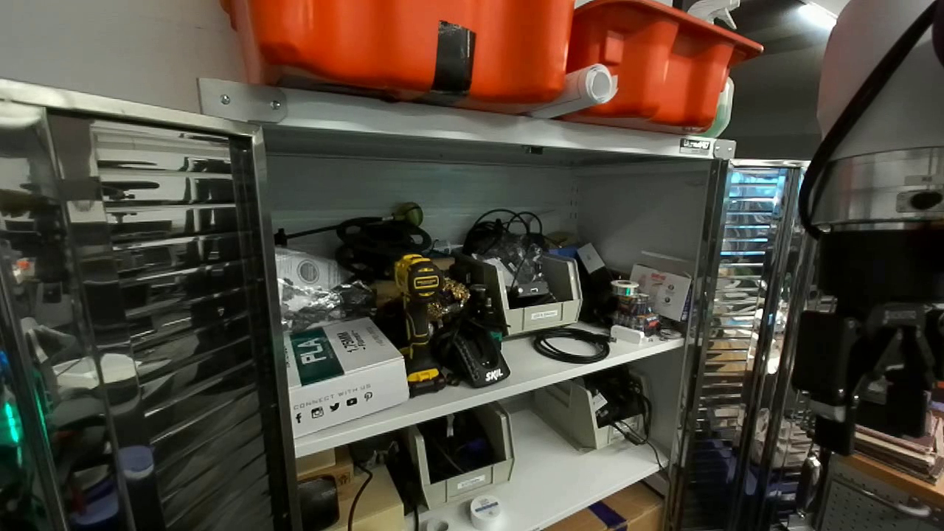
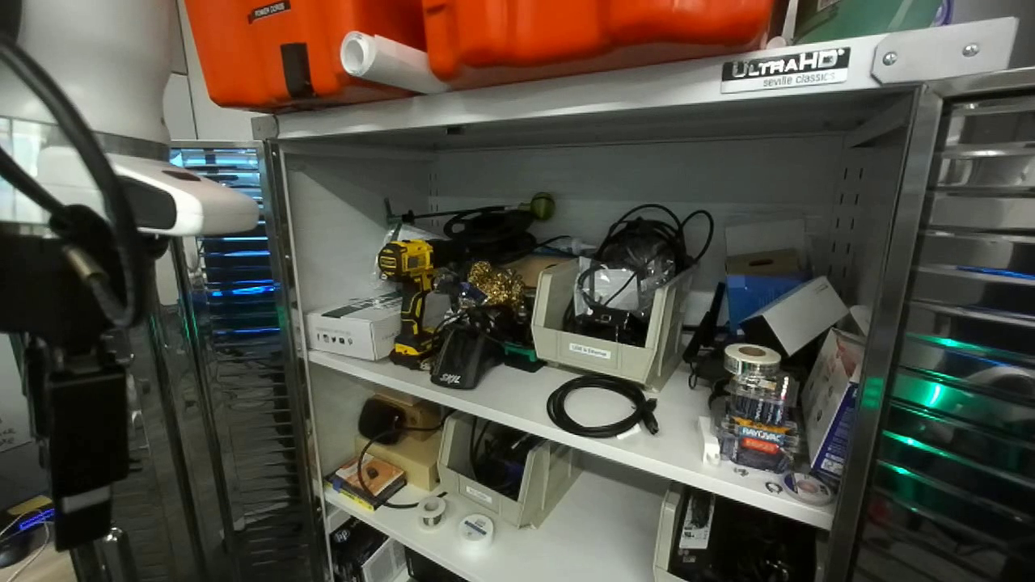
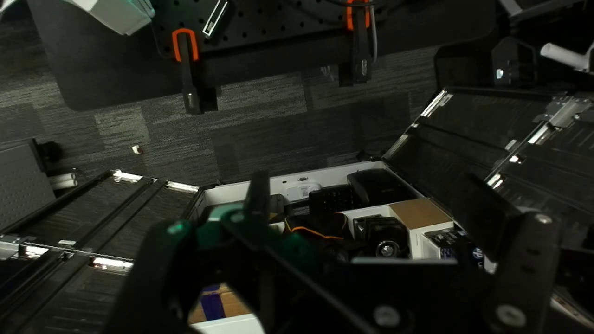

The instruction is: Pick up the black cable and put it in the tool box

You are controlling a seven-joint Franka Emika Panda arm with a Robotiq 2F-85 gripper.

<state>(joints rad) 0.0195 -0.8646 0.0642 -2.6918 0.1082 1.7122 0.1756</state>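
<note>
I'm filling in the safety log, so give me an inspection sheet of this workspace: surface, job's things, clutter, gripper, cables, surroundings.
Surface: white upper shelf, crowded toward the back.
Job's things: black cable, loosely coiled near the shelf's front edge; probable tool box, the light-grey open bin behind it, with gear inside.
Clutter: yellow-black drill, SKIL unit, PLA box, Rayovac pack.
Gripper: jaws apart, away from the shelf; held items: nothing seen.
Cables: black cords loop above that bin; thick cable runs along the arm.
Surroundings: metal doors open at both sides, orange tubs on top; people: nothing seen.
</note>
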